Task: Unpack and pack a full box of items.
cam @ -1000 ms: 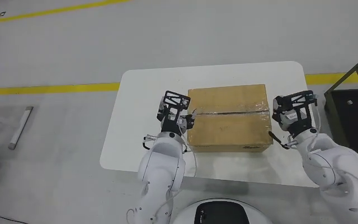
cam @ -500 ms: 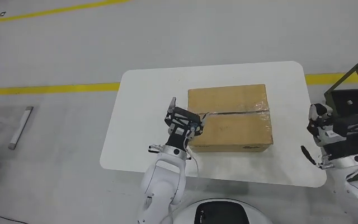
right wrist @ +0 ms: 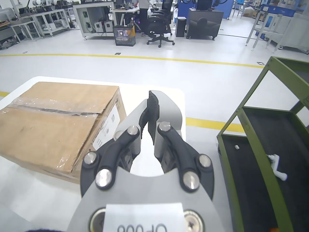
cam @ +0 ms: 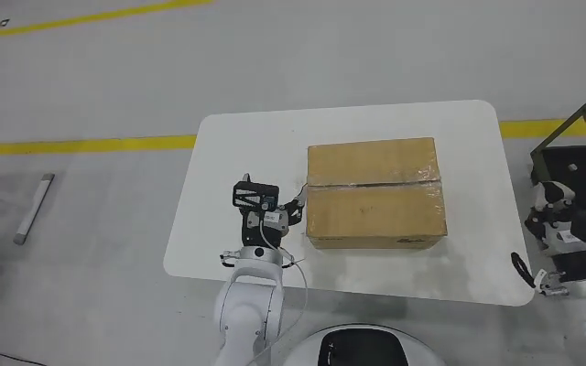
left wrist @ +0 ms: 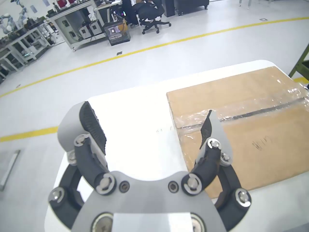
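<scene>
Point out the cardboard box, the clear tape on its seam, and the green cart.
cardboard box (cam: 375, 215), top view, on its nearer top flap.
clear tape (left wrist: 253, 109), left wrist view, on the strip along the seam.
green cart (right wrist: 245, 97), right wrist view, on its slanted frame post.

The left gripper (left wrist: 147, 113) has silver finger plates, ribbed black pads (left wrist: 93, 121), black linkages and round silver screws. The right gripper (right wrist: 150, 112) looks alike (a white printed label (right wrist: 142, 217) on its base).

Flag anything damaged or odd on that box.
The cardboard box sits on the white table, flaps closed. Its clear tape along the top seam is wrinkled and ragged, with a dark slit showing.
</scene>
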Controlling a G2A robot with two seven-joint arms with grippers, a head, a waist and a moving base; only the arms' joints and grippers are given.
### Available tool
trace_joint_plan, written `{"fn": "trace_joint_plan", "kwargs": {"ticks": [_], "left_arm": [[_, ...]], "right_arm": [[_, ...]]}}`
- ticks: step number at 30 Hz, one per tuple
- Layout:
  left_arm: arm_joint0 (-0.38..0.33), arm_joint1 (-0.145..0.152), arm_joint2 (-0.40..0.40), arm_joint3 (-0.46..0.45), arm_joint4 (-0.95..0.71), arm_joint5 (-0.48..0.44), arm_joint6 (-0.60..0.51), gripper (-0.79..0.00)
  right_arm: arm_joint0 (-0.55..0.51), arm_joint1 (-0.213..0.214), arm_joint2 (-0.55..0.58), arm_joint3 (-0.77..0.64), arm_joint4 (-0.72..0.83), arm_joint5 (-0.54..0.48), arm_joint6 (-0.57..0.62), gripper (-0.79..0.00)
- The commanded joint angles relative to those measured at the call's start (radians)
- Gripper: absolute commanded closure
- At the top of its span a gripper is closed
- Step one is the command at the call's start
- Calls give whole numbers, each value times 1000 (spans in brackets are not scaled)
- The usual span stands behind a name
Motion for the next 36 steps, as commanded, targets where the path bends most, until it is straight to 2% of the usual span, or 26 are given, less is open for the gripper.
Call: {"fn": "trace_joint_plan", "kwargs": {"ticks": [1,3,4,5,6,8,9,15,17,18,20,36], "left_arm": [[10,0,-16,-13,-53,13,-3,-785],[9,4,-29,-17,-32,-11,-9,-785],[8,7,-31,-18,-7,-31,-9,-785],[9,8,-32,-18,-5,-32,-10,-785],[9,6,-31,-18,-32,-21,-10,-784],[9,8,-33,-18,-4,-34,-10,-785],[9,8,-32,-18,-3,-34,-10,-785],[9,8,-32,-18,-5,-32,-10,-785],[9,8,-32,-18,-5,-32,-10,-785],[9,8,-32,-18,-5,-32,-10,-785],[9,8,-32,-18,-5,-32,-10,-785],[9,8,-32,-18,-5,-32,-10,-785]], "right_arm": [[10,-2,-14,14,-1,-2,-3,0],[22,-5,-27,22,8,2,-8,0],[24,-6,-33,25,14,3,0,-86],[24,-6,-33,25,14,3,0,-597],[24,-6,-32,25,13,2,-3,-1],[25,-6,-34,26,14,3,0,-16],[25,-6,-33,26,14,3,0,-53],[24,-6,-33,25,14,3,0,-442],[24,-6,-33,25,14,3,0,-540],[24,-6,-33,25,14,3,0,-563],[24,-6,-33,25,14,3,0,-594],[24,-6,-33,25,14,3,0,-594]]}}
